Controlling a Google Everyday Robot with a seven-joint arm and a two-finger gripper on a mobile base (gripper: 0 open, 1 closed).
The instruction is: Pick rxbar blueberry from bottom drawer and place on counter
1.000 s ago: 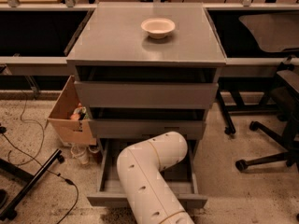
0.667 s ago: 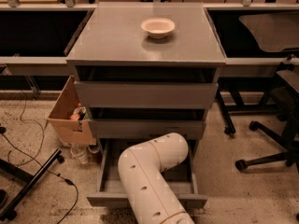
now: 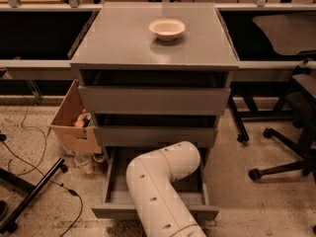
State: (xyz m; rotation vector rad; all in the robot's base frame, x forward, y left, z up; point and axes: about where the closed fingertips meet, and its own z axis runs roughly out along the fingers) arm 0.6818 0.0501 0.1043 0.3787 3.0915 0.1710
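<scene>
**Robot arm reaching into the open bottom drawer of a grey cabinet**

Nearest the camera, a thick white jointed robot arm (image 3: 158, 191) rises from the lower edge and bends at a rounded elbow, turning back and down into the cabinet. It covers much of the wide, shallow grey bottom drawer (image 3: 106, 211), which is pulled out towards the viewer.

The gripper is out of sight, hidden beyond the elbow inside the drawer, it is shut, but whether it holds anything cannot be told. The dark-wrapped rxbar blueberry cannot be seen either; its place, its long axis and how it lies relative to the gripper cannot be told.

Above are the grey middle drawer (image 3: 153, 136) and grey top drawer (image 3: 153, 100), each slightly open. Left of the cabinet stands an open brown cardboard box (image 3: 74, 127); right stands a black wheeled office chair (image 3: 276, 169).

Farthest back, the flat grey counter (image 3: 123, 43) bears a small white round bowl (image 3: 167, 28) near its rear middle.
</scene>
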